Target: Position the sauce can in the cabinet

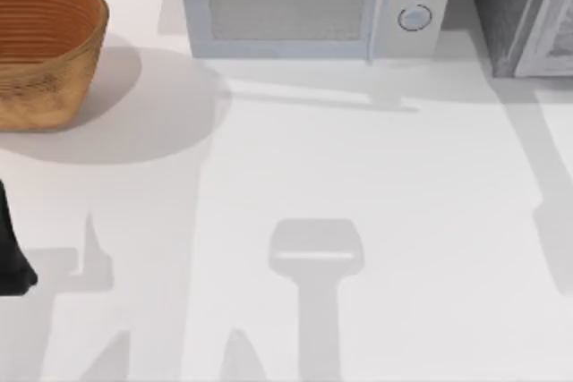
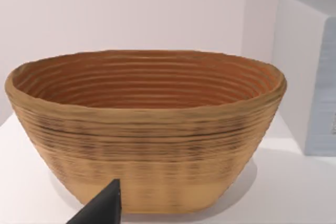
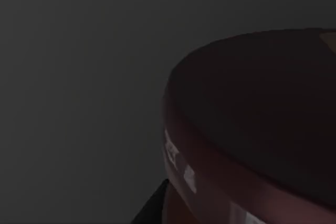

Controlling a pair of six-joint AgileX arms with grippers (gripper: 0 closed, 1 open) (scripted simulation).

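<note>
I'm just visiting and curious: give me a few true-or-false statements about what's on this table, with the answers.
1. A woven basket stands at the table's far left. True.
2. The basket holds fruit. False: the left wrist view shows its inside bare.
3. The microwave has two round knobs. True.
4. The microwave's door hangs open. False: it sits shut.
5. The cabinet is at the far right corner. True.
6. The right wrist view is brightly lit. False: it is dark, with the sauce can close up.
</note>
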